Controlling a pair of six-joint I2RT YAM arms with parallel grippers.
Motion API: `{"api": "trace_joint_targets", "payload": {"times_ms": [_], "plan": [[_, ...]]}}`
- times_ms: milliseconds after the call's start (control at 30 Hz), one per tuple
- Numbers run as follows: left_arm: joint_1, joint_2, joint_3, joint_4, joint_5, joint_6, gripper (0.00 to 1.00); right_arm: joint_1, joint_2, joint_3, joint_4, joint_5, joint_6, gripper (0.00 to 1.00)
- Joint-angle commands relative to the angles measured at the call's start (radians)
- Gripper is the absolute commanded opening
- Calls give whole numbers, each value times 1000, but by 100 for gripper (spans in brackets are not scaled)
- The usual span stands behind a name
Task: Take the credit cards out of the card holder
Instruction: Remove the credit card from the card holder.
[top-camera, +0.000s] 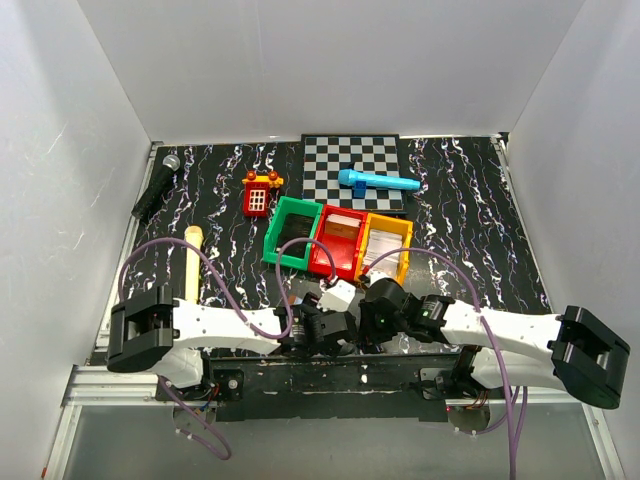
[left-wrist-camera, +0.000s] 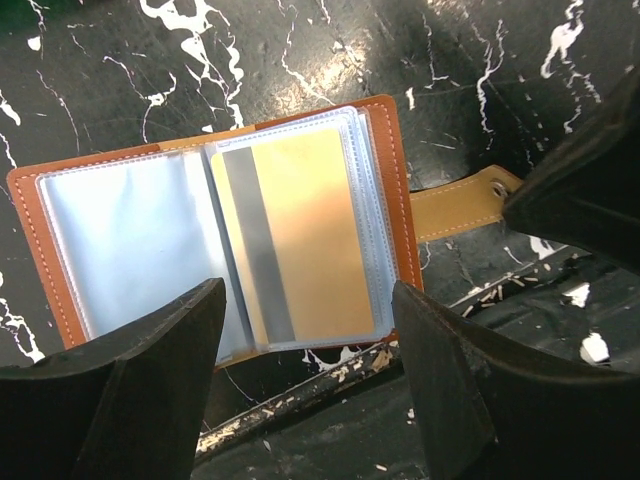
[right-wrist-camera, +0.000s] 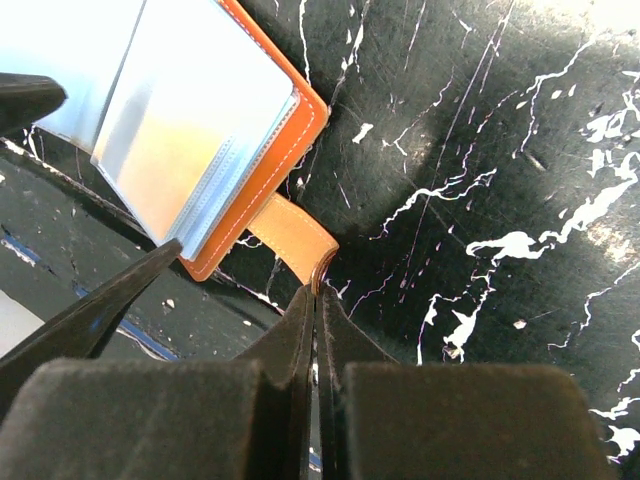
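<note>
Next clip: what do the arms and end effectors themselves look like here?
The left arm and right arm have white links, black joint housings and a blocky black elbow. A lilac cable loops off each. The left end effector and right end effector carry matte black, wedge-shaped fingers. No markings legible.

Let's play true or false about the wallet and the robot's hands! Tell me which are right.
1. The card holder lies open. True.
2. A tan card sits in its clear sleeve. True.
3. The right gripper is open, touching nothing. False: it is shut on the holder's strap.
4. The left gripper pinches the card. False: its jaws stand apart, holding nothing.
5. The blue toy lies on the checkerboard. True.
</note>
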Motion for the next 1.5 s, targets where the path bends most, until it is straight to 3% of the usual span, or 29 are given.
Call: {"api": "trace_joint_targets", "payload": {"times_ms": [0,633,1133,1467], "plan": [[-2,22,8,-2,-34,15,67,-4,-30,-15,6,5,5,1],[-1,21,3,24,-12,24,68,-12,-26,-11,1,4,-1,1],[-2,119,2,24,38,16,67,-15,-16,-6,3,-2,-6,1],[1,102,14,-83,-67,-50,67,-17,-24,-12,3,-1,-4,1]]}}
